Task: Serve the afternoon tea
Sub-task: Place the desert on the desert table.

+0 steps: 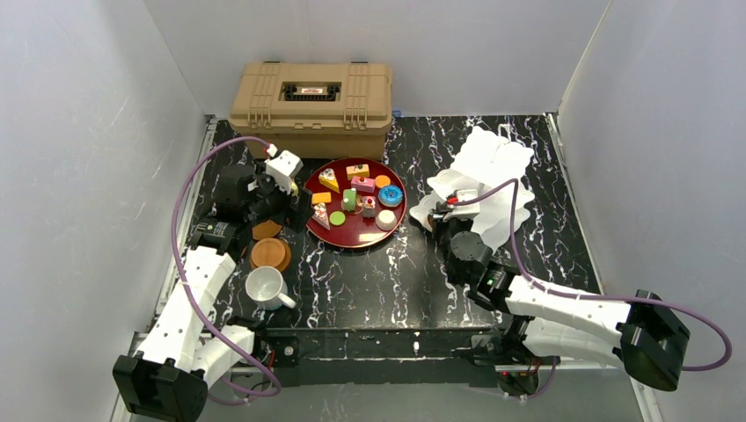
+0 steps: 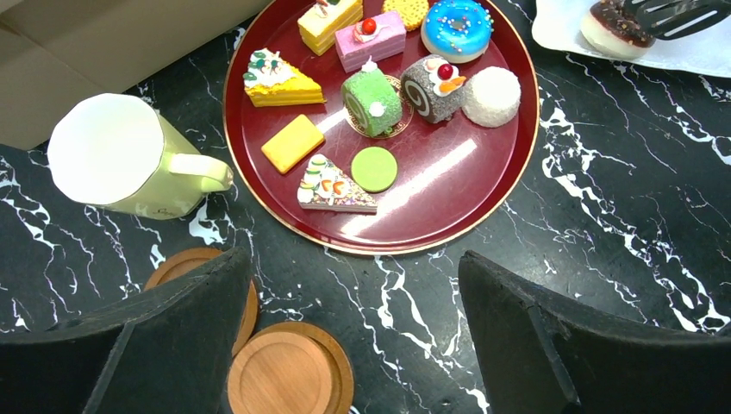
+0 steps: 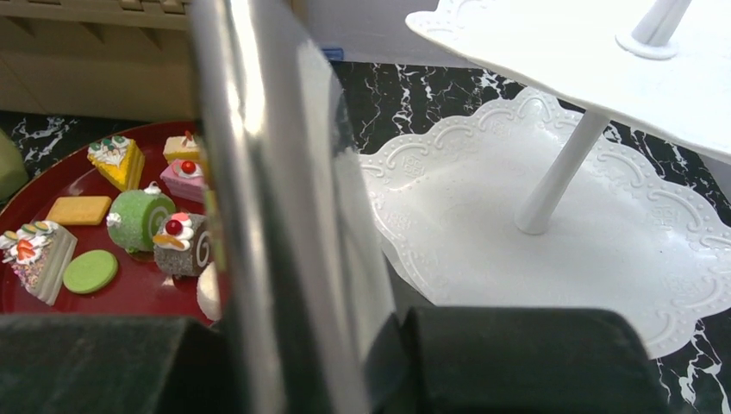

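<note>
Right wrist view: a metal strip (image 3: 284,216), blurred beyond identifying, stands clamped in the right gripper (image 3: 310,345) and hides the right part of the red tray (image 3: 129,297). The stand's upper tier (image 3: 552,43) is cut by the top and right edges.

Left wrist view: the chocolate-topped cake (image 2: 614,26) and slotted tool (image 2: 681,13) are cut by the top edge. One saucer (image 2: 185,263) lies partly behind a finger of the left gripper (image 2: 352,259). The other saucer (image 2: 289,371) is cut by the bottom edge.

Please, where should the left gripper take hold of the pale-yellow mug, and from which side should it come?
Probably the rim wall, away from the handle, coming from straight above. The pale-yellow mug stands upright with its mouth open, so one finger can go inside and one outside. Its handle points toward the red tray, which leaves little room on that side.
</note>
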You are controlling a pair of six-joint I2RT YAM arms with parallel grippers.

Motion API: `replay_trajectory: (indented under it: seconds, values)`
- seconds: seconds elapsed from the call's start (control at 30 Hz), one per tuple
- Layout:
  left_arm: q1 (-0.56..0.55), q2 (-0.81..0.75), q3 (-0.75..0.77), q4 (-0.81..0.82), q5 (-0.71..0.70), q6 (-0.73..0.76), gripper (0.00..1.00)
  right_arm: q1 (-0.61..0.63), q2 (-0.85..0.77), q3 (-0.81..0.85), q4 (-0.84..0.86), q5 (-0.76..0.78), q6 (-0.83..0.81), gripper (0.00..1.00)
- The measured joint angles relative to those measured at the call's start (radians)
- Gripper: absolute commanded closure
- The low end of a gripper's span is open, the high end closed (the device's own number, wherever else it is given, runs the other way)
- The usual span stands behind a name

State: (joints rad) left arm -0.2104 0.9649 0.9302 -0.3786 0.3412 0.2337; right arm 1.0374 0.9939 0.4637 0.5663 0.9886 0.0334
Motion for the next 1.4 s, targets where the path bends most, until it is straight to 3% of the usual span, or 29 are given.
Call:
replay_trajectory:
  seconds: [0.73, 1.4]
  values:
    - [0.0, 0.0, 0.0, -0.005, 0.007, 0.001, 0.13, 0.0, -0.103, -0.006, -0.169, -0.078, 0.089, 0.85]
    - [0.0, 0.01, 0.0, -0.005, 0.008, -0.001, 0.14, -0.058, -0.021, -0.042, -0.095, -0.082, 0.001, 0.82]
